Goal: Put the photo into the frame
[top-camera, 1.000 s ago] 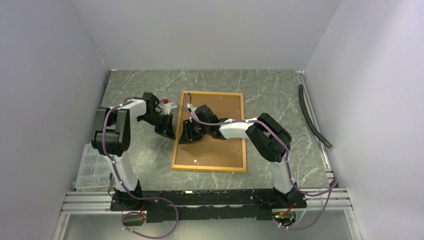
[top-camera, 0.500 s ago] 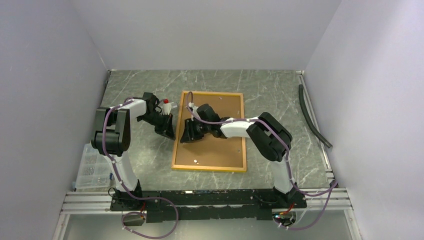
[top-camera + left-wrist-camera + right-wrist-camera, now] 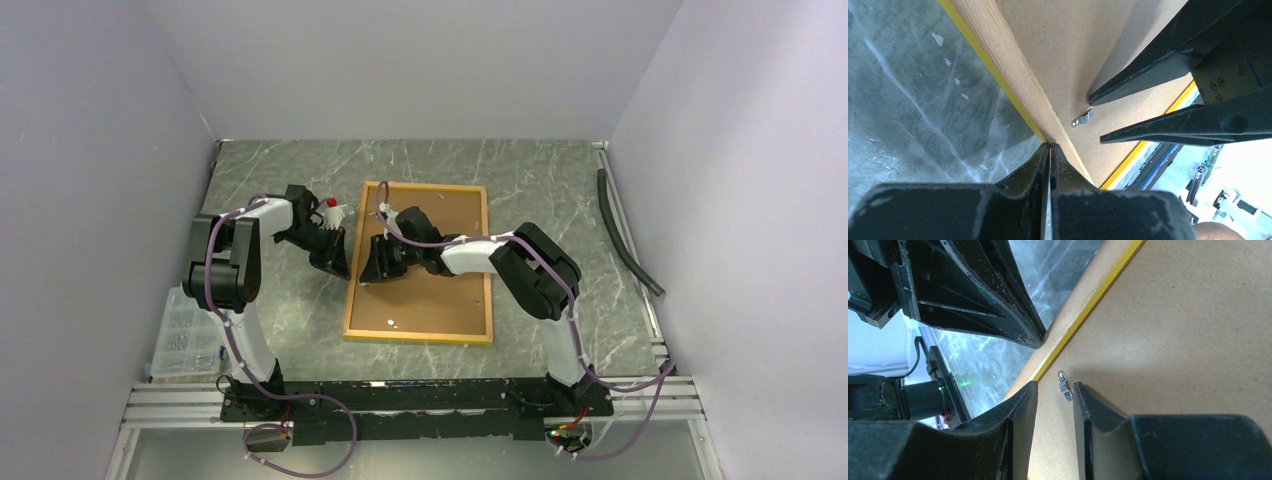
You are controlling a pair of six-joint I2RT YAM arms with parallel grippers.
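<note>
The frame [image 3: 416, 340] lies face down on the marble table, pale wood back up, with a brown backing board [image 3: 440, 290] inside it. The photo is hidden. My left gripper [image 3: 338, 268] is shut, its tip [image 3: 1050, 146] against the outer side of the frame's left rail [image 3: 1008, 70]. My right gripper [image 3: 374, 272] is low over the board just inside that rail. Its jaws [image 3: 1054, 387] stand a little apart, with a small metal tab [image 3: 1064, 385] between the fingertips, close to the right one. The same tab [image 3: 1082, 118] also shows in the left wrist view.
A black hose [image 3: 625, 232] lies along the table's right edge. A clear plastic parts box [image 3: 185, 335] sits by the left arm's base. Grey walls close in the table on three sides, and an aluminium rail [image 3: 400, 400] carries both arm bases.
My right gripper has crept slightly further along the frame's left rail and its jaws have narrowed a little. The left arm and the frame have not moved.
</note>
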